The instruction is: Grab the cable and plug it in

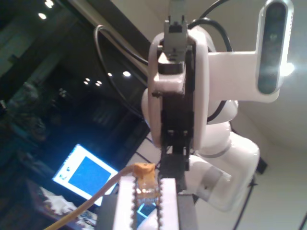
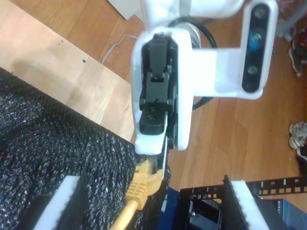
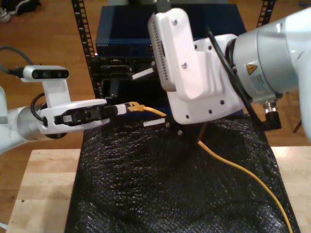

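Observation:
The yellow cable [image 3: 233, 167] runs across the black mat, passes behind my second gripper, and ends at my first gripper [image 3: 124, 109] at the exterior view's left. My first gripper [image 1: 147, 181] is shut on the cable's end, with the clear plug [image 1: 145, 194] between its white toothed fingers [image 1: 125, 201]. In the second wrist view, the cable's yellow boot [image 2: 142, 184] hangs from my first gripper [image 2: 154, 165]. My second gripper [image 3: 149, 99] is wide open, one toothed finger [image 2: 67, 203] on each side of the boot, touching nothing.
A black equipment rack [image 3: 90, 53] holding a blue unit [image 3: 126, 36] stands behind the grippers. Black mesh foam [image 3: 160, 189] covers the wooden table [image 3: 43, 189]. My second arm's thick black cables [image 3: 221, 53] loop near its wrist. Shoes [image 2: 300, 132] lie on the floor.

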You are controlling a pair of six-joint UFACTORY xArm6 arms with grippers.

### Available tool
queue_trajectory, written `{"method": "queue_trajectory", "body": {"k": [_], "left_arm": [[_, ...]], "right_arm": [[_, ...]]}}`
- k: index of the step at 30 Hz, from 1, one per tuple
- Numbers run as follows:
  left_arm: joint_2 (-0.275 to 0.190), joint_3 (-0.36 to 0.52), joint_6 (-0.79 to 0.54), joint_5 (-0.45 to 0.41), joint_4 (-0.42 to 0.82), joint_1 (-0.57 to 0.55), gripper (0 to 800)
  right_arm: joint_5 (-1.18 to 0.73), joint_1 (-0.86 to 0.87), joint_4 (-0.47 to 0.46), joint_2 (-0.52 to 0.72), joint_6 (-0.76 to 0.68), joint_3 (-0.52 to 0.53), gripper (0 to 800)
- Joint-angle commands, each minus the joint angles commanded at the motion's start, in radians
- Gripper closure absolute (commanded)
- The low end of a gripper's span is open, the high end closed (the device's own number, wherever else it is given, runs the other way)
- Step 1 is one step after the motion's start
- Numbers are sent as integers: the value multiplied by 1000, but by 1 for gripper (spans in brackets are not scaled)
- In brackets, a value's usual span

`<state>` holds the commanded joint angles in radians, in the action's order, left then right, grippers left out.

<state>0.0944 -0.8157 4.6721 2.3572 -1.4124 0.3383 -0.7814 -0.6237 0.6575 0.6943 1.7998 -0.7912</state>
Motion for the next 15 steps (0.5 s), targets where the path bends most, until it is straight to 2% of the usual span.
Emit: {"method": "queue_trajectory", "body": {"k": [4,9,15], "left_arm": [[-2,-5,40,6,0,0,798],[-2,-6,64,9,2,2,798],[-2,-25,84,31,3,2,798]], "right_arm": [[28,-11,0,-2,0,3,151],[48,-26,0,-3,0,8,225],[52,-43,0,-15,0,20,245]]}}
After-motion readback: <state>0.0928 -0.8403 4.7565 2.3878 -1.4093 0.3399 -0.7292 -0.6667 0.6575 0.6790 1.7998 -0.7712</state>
